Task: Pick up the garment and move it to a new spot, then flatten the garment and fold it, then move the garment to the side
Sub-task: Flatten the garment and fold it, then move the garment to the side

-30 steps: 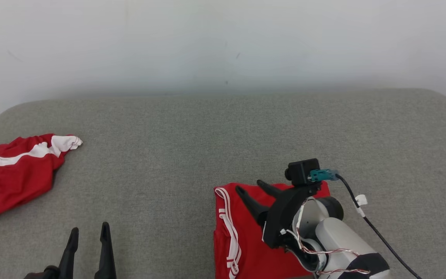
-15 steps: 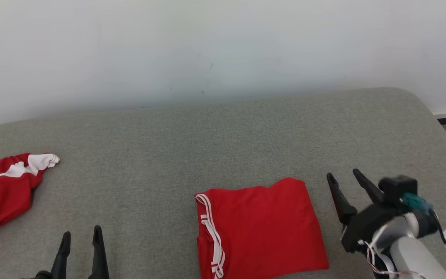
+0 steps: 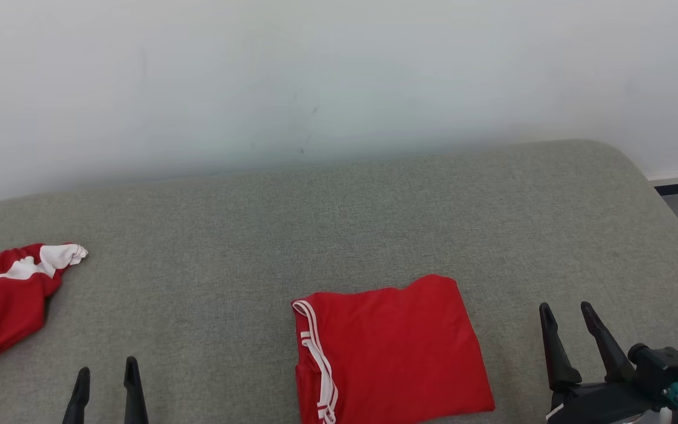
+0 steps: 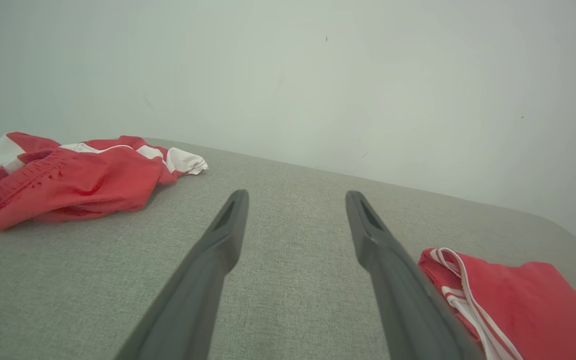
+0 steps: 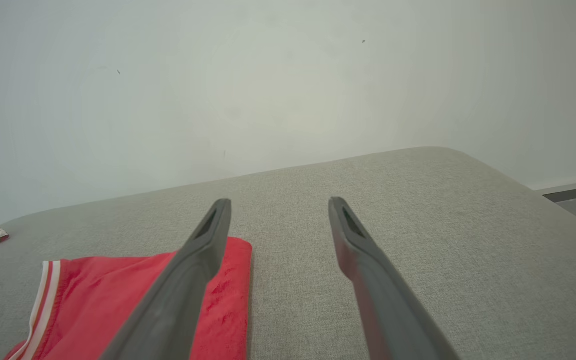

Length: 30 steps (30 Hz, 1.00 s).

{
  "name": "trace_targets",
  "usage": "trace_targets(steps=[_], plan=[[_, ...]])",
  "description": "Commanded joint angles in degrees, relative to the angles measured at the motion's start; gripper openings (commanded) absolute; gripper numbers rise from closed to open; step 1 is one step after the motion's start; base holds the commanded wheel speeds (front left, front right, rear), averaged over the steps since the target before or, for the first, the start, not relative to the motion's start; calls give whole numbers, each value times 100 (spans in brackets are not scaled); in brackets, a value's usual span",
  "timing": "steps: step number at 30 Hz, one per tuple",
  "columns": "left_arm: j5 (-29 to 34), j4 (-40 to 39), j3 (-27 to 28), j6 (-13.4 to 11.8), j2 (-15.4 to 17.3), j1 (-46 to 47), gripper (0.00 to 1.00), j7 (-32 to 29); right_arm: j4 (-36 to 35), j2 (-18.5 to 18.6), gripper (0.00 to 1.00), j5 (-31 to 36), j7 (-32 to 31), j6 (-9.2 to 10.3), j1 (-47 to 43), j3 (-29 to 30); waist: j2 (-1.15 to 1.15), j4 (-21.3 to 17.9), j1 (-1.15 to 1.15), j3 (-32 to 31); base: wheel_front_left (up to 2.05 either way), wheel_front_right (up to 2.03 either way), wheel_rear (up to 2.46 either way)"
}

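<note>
Head view: saw folded red garment (image 3: 392, 347) lying flat on grey cushion (image 3: 339, 224); found left gripper (image 3: 107, 366) well left of garment, right gripper (image 3: 565, 306) near its right edge, fingers of both spread apart, empty.

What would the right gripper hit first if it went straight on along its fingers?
Likely nothing soon: the right gripper points over bare grey cushion toward the wall; the folded garment lies off to its left. Depth unclear.

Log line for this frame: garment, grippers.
folded garment: flat on grey surface | left gripper: open, empty | right gripper: open, empty | other garment: crumpled, far left
</note>
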<state>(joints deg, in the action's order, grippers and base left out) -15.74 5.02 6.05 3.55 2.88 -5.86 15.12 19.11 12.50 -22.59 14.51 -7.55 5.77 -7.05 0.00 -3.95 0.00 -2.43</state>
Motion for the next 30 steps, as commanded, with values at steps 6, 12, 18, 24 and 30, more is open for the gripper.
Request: trace_targets(steps=[6,12,18,24,30], plan=[[-28,65,139,4,3,-154,100,2,-37,-121,100,87,67,13,-227,32,0,-34,0,-75,0,0,0],[21,185,157,41,2,-101,100,2,39,-154,100,76,67,13,-221,-25,0,3,0,-113,0,0,0],[108,336,135,132,2,30,100,2,154,-126,100,41,68,13,-112,-138,0,54,0,-124,0,0,0],[133,405,150,176,3,72,100,1,220,-92,100,-26,71,14,-35,-221,0,74,0,-110,0,0,0],[151,423,150,202,3,50,100,2,303,-88,100,-26,71,14,-14,-224,0,71,0,-105,0,0,0]])
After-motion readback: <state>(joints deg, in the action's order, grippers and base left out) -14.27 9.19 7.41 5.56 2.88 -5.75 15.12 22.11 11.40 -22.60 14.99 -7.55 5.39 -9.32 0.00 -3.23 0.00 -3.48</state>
